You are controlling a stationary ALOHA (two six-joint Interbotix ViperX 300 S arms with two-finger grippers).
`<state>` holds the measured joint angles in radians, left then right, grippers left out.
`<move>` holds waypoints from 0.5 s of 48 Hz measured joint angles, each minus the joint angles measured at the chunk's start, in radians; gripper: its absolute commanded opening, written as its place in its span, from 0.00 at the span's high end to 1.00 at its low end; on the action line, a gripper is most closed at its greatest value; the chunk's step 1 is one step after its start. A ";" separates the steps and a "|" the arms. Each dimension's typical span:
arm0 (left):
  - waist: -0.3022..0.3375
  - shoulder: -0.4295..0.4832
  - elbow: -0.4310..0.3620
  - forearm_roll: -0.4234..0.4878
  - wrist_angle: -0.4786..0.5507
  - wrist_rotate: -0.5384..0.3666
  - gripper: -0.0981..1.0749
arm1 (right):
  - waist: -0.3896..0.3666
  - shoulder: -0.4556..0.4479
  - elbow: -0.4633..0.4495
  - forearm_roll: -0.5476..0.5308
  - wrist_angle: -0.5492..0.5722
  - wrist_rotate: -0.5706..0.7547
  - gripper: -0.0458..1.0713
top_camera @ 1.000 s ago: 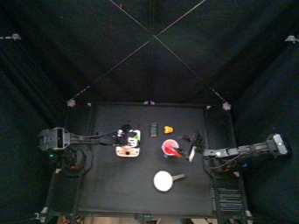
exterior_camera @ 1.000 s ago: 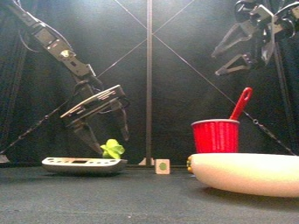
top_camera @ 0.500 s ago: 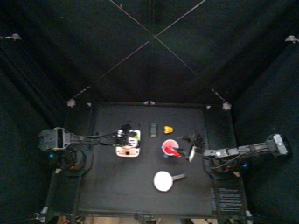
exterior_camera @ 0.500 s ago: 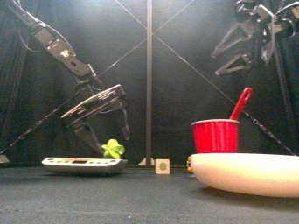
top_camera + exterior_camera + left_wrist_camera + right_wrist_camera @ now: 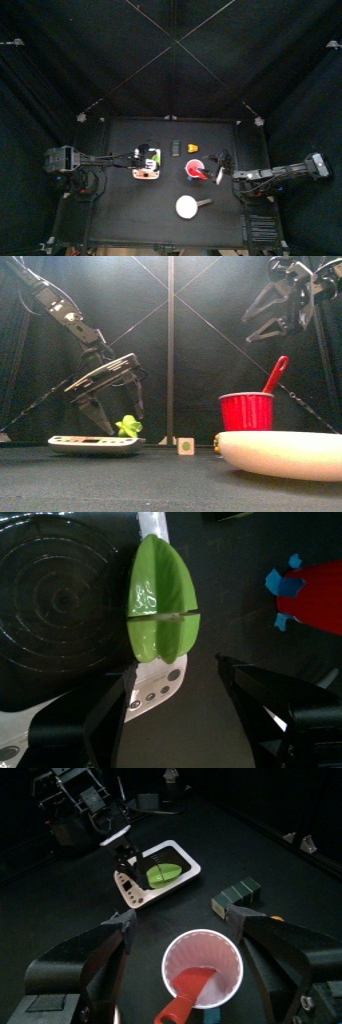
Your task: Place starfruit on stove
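The starfruit (image 5: 163,602) is a small yellow-green ridged piece lying on the stove (image 5: 154,690), a flat white slab with a black ringed burner. In the front view the starfruit (image 5: 128,426) rests on the stove's (image 5: 87,443) right end. My left gripper (image 5: 114,394) hangs open just above it, jaws on either side and not touching. In the top view the left gripper (image 5: 142,156) is over the stove (image 5: 146,173). The right wrist view shows the starfruit (image 5: 164,872) on the stove (image 5: 187,860). My right gripper (image 5: 281,304) is open, empty and held high.
A red cup (image 5: 246,411) with a red spoon stands right of the middle, also in the top view (image 5: 197,170). A round white dish (image 5: 287,454) lies at the front. An orange piece (image 5: 194,148) and a dark block (image 5: 241,893) lie nearby.
My left gripper has shifted slightly above the starfruit. The starfruit, the stove and the right arm have not moved.
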<state>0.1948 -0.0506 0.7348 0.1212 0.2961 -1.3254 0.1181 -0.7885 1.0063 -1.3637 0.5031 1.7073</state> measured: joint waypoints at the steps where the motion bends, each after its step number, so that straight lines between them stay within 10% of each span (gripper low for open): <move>1: 0.000 -0.003 0.003 0.000 0.002 0.000 0.09 | 0.002 0.002 0.000 0.002 0.000 0.000 0.05; 24: -0.011 -0.077 0.087 0.018 -0.031 -0.002 0.09 | 0.000 0.000 0.000 0.002 0.000 0.002 0.05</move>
